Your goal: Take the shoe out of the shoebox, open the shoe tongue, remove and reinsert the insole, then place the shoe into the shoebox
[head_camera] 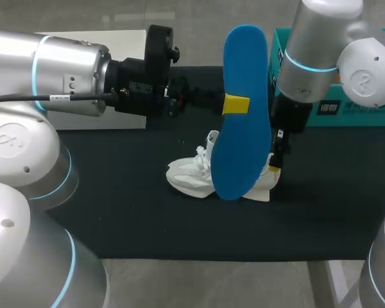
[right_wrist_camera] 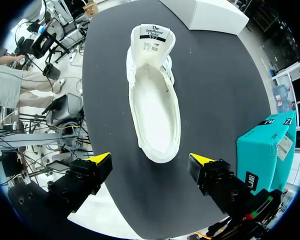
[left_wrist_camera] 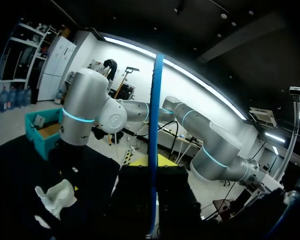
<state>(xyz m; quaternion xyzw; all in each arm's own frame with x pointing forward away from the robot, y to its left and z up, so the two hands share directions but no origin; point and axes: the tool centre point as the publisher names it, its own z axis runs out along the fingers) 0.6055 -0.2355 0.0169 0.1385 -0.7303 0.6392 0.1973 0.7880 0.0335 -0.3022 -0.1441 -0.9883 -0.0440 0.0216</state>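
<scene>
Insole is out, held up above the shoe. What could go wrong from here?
The left end effector pinches the insole at one spot on its edge, so the tall sheet may pivot or slip. The right end effector hangs open at the heel of the shoe, gripping nothing; the shoe lies loose on the mat and may slide when the insole pushes in.
</scene>
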